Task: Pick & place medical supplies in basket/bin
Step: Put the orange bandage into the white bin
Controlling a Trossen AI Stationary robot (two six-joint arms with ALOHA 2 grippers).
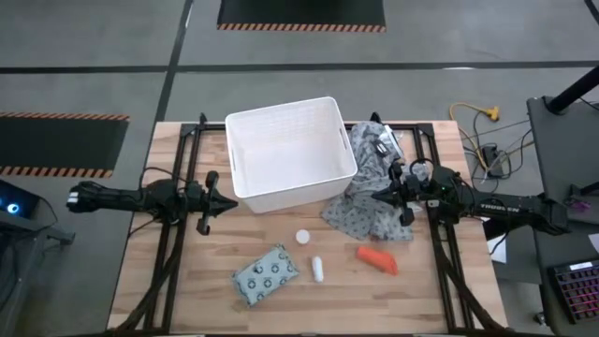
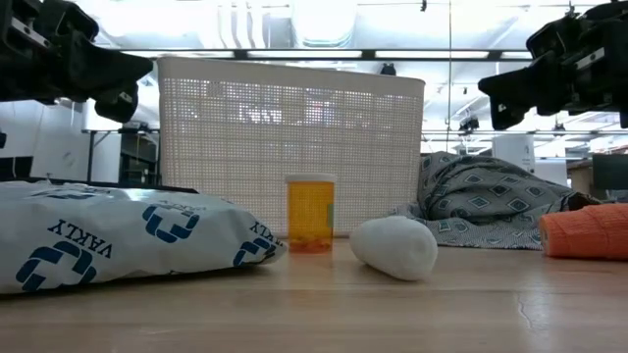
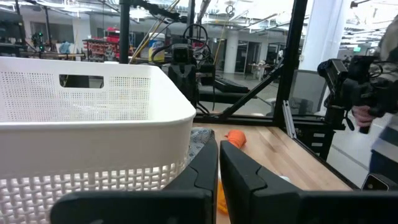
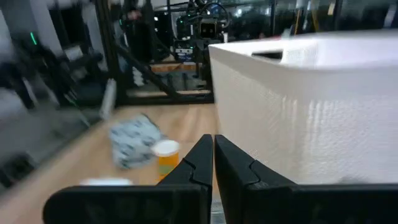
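With nothing yet in the white bin (image 1: 288,150), both arms hover level beside it, left gripper (image 1: 208,203) and right gripper (image 1: 391,195) pinched narrow and empty, apparently awaiting a first pick. Packet (image 1: 267,275), cylinder (image 1: 318,270), cap (image 1: 302,237) and orange-red piece (image 1: 377,258) lie before the bin. The low view reveals an amber vial beneath the cap.

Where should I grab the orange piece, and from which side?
Take the orange piece across its middle, coming straight down from above. It lies flat on the table, long axis slanting, with bare wood on both long sides, so the jaws should close across its width. The right gripper is nearer; the cloth lies beside it, apart.
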